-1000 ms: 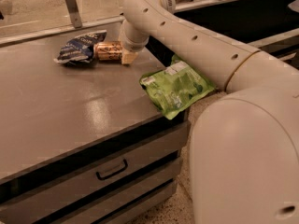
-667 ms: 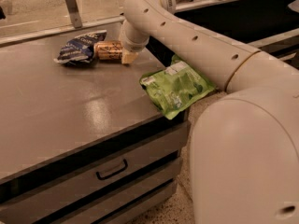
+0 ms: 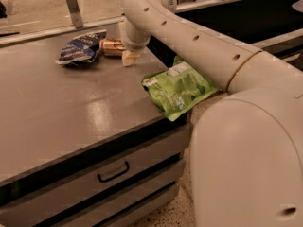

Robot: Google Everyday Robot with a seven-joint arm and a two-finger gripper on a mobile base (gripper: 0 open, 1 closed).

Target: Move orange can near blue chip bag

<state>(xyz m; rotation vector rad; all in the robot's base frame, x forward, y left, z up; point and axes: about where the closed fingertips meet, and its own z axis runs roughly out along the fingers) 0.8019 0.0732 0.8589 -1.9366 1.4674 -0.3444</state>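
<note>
The orange can lies on its side at the back of the grey counter. Its left end is right beside the blue chip bag, a dark navy pack with white lettering that lies flat. My gripper hangs from the white arm and points down at the counter, just at the can's right end. The wrist hides where the gripper meets the can, so I cannot tell whether it touches it.
A bright green bag lies at the counter's right edge, partly overhanging it. Drawers with a dark handle front the counter. My white base fills the lower right. A metal post stands behind the counter.
</note>
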